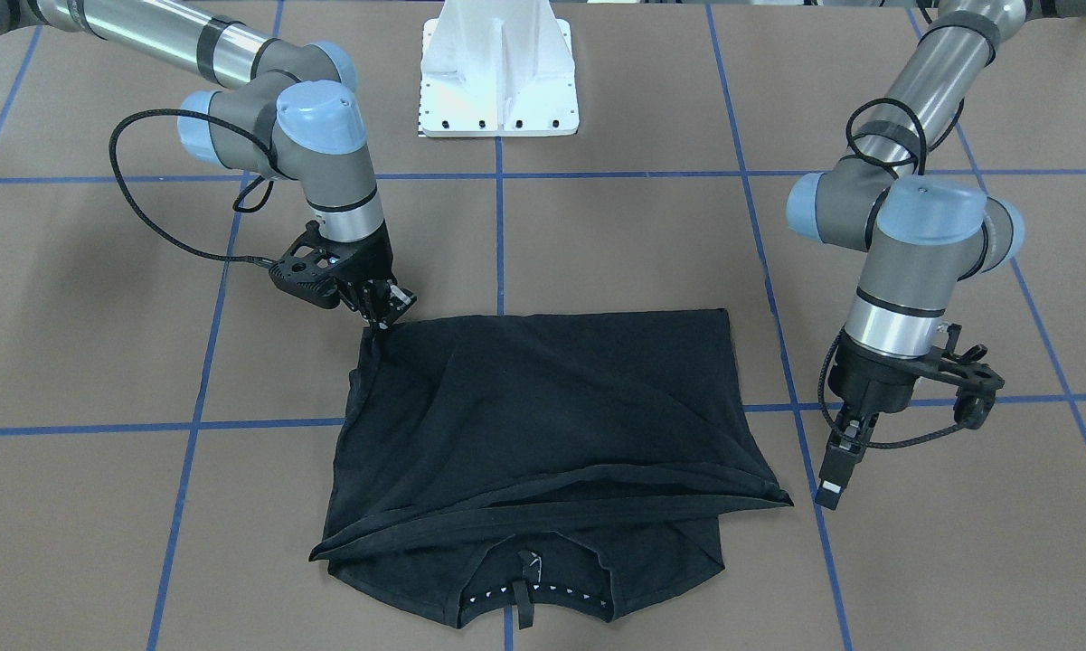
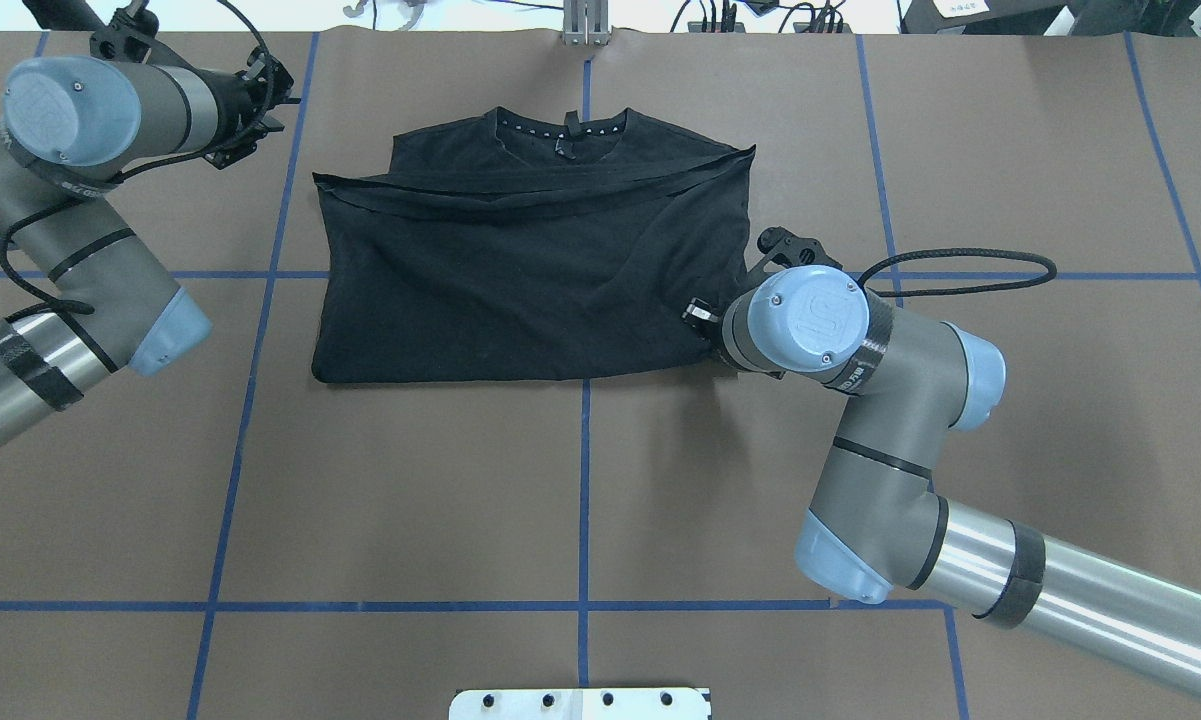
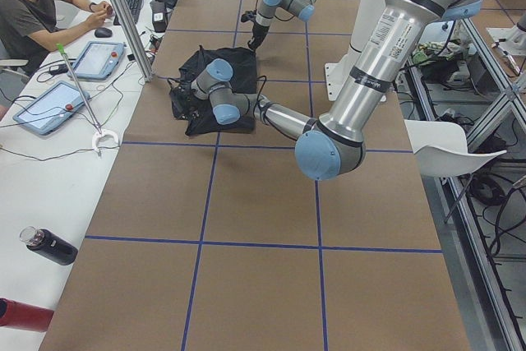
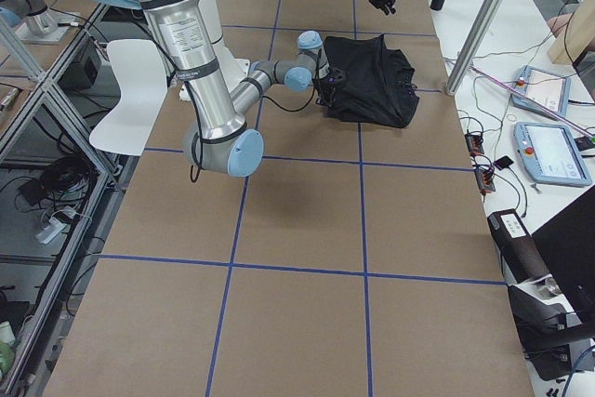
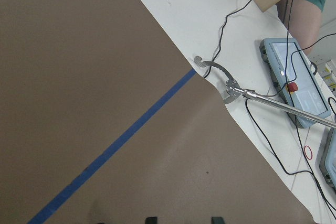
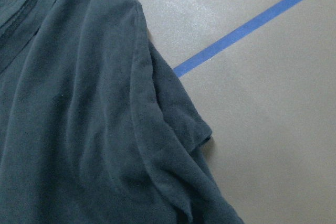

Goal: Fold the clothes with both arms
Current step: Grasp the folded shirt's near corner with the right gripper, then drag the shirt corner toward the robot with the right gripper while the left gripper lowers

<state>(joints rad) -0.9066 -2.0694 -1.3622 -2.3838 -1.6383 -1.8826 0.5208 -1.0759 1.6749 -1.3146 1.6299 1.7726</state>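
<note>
Black T-shirt (image 1: 543,407) lying folded mid-table (image 1: 597,253); one garment, two arms.

Brown paper surface with a blue tape grid. White mounting base (image 1: 499,72) at the robot's edge. Side bench holds two touch pendants (image 3: 97,59), with one person (image 3: 33,6) seated there. Shirt collar points away from the robot. Right gripper (image 1: 382,316) pinches the shirt's near corner, but its wrist hides the tips from overhead. Left gripper (image 1: 830,488) hangs beside the shirt, apart from it, fingers spread and empty.
</note>
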